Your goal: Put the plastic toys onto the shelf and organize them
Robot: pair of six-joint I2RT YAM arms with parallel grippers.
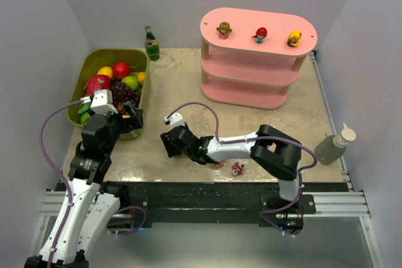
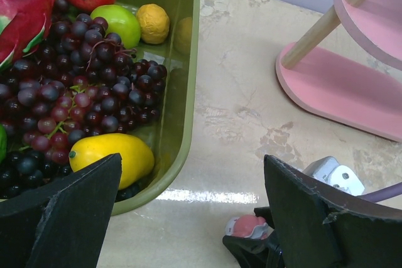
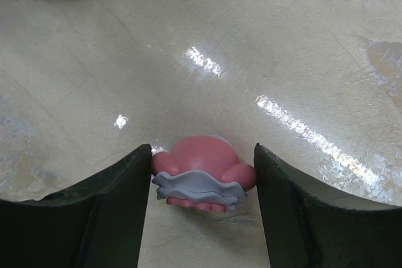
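Plastic toys in three spots: a brown-haired one (image 1: 223,29), a red one (image 1: 260,34) and a yellow one (image 1: 294,38) upright in a row on the top board of the pink shelf (image 1: 276,26) at the back of the counter (image 1: 182,86), right of centre; two small red-and-white ones (image 1: 237,167) lying close together near the front edge, just beside the right arm (image 1: 232,147); and a pink toy (image 3: 204,177) with a pale frilled rim between the right fingers (image 3: 94,218). Right arm stretched low and leftward from its base along the front of the counter, wrist near the middle. Right fingers closed in on the pink toy, one against each side, low over the glossy stone surface; cannot tell whether lifted or touching down. Left arm (image 1: 94,139) raised at the near left, bent toward the near right corner of the olive-green bin (image 2: 182,61) of toy fruit. Left fingers (image 2: 63,218) spread wide with nothing between them, hanging above the bin's rim and the counter beside it. Broad stretch of bare counter between bin and shelf; green bottle (image 1: 151,43) at the back by the bin, squeeze bottle (image 1: 335,145) at the right edge, white walls close on three sides.
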